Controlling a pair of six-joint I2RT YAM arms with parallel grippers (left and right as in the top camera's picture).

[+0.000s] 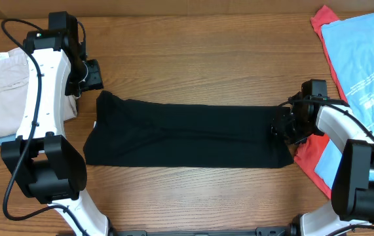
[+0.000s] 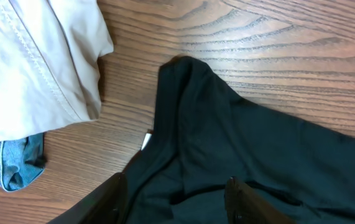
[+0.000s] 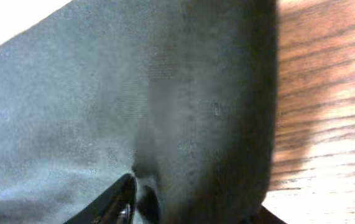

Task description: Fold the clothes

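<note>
Grasping right end of plain black cloth T-shirt (image 1: 187,134), stretched lengthwise mid-table; right gripper (image 1: 281,128) clamped or not, cannot tell; left gripper (image 2: 177,199) parted above collar end; next: secure pinch, drag rightward

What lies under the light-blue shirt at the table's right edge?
A red shirt lies under the light-blue shirt; only its edges show, at the top and lower left. The rest, and anything beneath, is covered.

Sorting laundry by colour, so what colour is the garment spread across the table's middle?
The shirt is plain black, clearest in the overhead view.
</note>
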